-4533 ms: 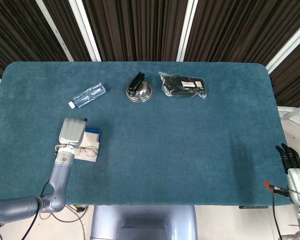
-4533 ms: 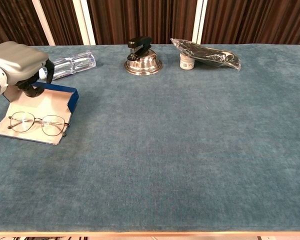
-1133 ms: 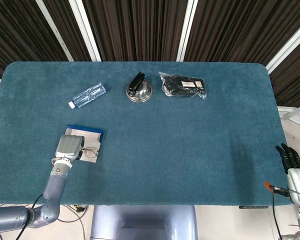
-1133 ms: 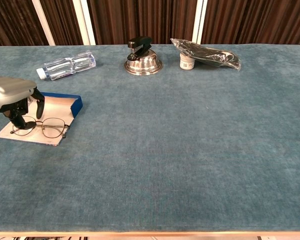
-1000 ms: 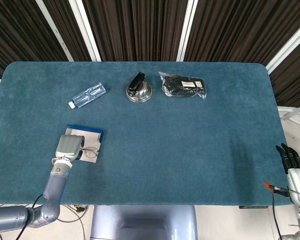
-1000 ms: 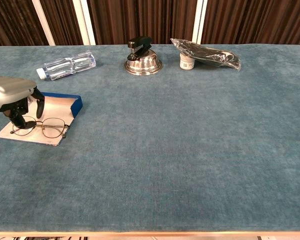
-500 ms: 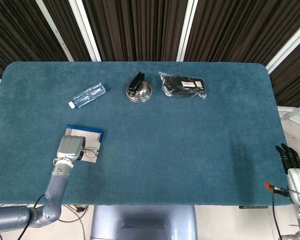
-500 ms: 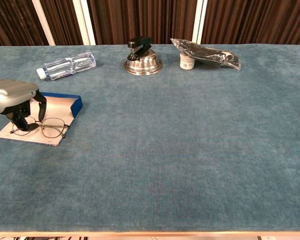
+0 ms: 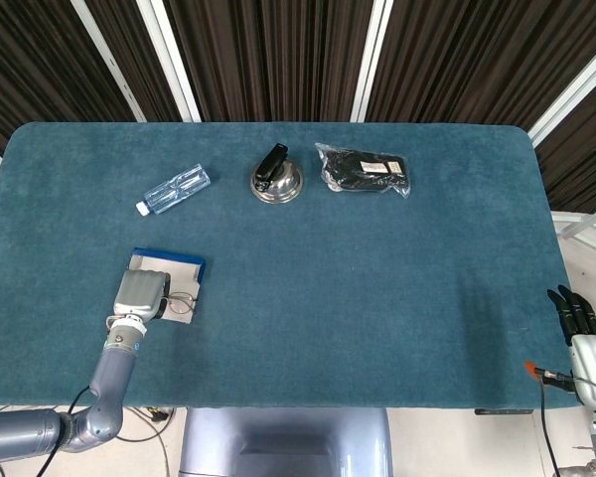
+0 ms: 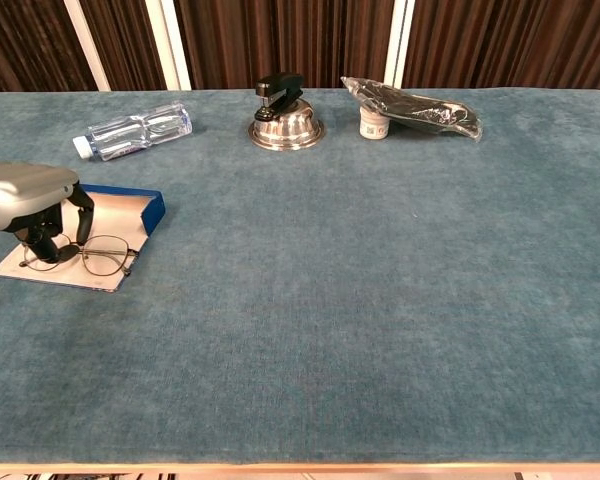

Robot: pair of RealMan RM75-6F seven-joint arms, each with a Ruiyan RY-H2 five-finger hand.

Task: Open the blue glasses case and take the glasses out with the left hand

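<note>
Both views bright and even, light diffuse from overhead. Shadows soft and short on the teal felt-covered table [image 10: 380,300]. Small highlights on the shiny metal upside-down bowl [image 10: 285,128] and the clear plastic water bottle [image 10: 135,131]. Focus sharp throughout, no motion blur. Head view shows slight bowing at the table edges.
</note>
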